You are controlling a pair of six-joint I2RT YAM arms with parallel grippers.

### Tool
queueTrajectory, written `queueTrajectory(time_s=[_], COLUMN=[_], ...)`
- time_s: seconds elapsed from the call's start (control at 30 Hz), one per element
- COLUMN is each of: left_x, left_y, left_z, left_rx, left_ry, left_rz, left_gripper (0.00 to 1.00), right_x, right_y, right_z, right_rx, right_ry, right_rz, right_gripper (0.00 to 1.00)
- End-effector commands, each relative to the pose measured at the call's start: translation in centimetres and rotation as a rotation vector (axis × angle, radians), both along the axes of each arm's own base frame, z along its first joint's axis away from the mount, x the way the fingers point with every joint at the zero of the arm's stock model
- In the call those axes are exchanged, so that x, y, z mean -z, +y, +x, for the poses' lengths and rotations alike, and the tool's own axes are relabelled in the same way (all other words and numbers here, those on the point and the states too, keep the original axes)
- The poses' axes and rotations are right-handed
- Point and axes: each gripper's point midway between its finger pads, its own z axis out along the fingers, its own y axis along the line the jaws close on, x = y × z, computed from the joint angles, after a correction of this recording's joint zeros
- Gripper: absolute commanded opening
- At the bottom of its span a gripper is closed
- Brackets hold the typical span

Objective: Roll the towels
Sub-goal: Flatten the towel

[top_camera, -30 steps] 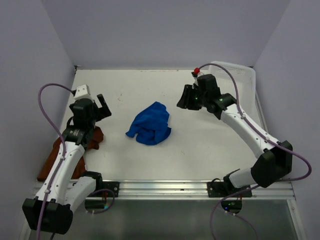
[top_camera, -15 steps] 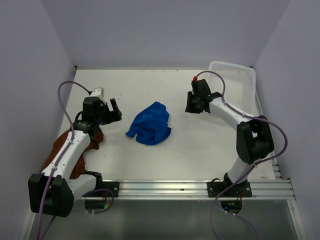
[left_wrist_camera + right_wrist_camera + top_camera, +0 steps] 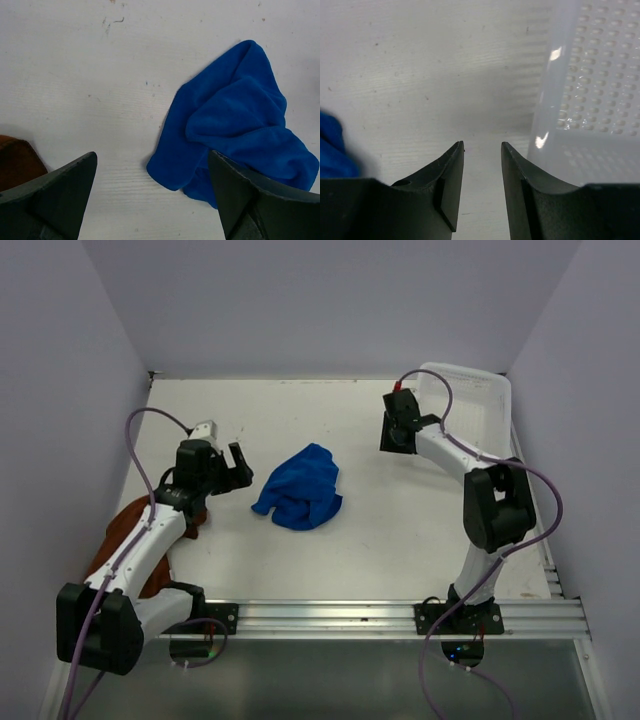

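Observation:
The crumpled blue towel (image 3: 300,490) lies in the middle of the table, and fills the right half of the left wrist view as blue towel (image 3: 235,125). The rust-brown towel (image 3: 122,530) lies bunched at the left edge under my left arm, its corner showing as brown towel (image 3: 15,162). My left gripper (image 3: 232,466) hovers just left of the blue towel, wide open and empty; in its own view the left gripper (image 3: 152,154) straddles the towel's near corner. My right gripper (image 3: 392,436) hangs beside the basket, jaws apart, with nothing between the right gripper (image 3: 482,144) fingers.
A white perforated plastic basket (image 3: 470,400) stands at the back right, its wall (image 3: 590,90) close on the right of my right fingers. Purple walls close in the table on three sides. A metal rail (image 3: 330,615) runs along the near edge.
My left gripper has moved right, nearer the blue towel. My right arm has folded and pulled its gripper back towards the basket. The towels have not moved.

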Motion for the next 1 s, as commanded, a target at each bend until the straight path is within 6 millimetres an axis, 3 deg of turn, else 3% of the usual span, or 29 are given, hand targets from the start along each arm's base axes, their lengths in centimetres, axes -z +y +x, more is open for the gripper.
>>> queueTrajectory(time_s=[0.0, 0.23, 0.53, 0.77, 0.97], left_x=[0.1, 0.9, 4.1, 6.2, 7.6], left_y=[-1.0, -2.0, -2.0, -2.4, -3.4], left_z=[0.5, 0.2, -1.5, -2.3, -2.4], left_rx=[-0.003, -0.002, -0.056, -0.072, -0.060], left_ry=[-0.027, -0.006, 0.052, 0.079, 0.105], left_rz=[-0.037, -0.028, -0.093, -0.138, -0.197], left_gripper=[0.96, 0.96, 0.89, 0.84, 0.81], right_x=[-1.9, -1.5, -3.7, -3.7, -4.0], right_y=[-3.0, -5.5, -1.8, 2.1, 3.6], right_z=[1.7, 1.0, -0.2, -2.7, -3.8], right_rx=[0.079, 0.126, -0.013, -0.122, -0.163], right_ry=[-0.062, -0.040, -0.063, -0.018, -0.010], right_rz=[-0.055, -0.035, 0.147, 0.338, 0.394], right_gripper=[0.40, 0.40, 0.38, 0.38, 0.38])
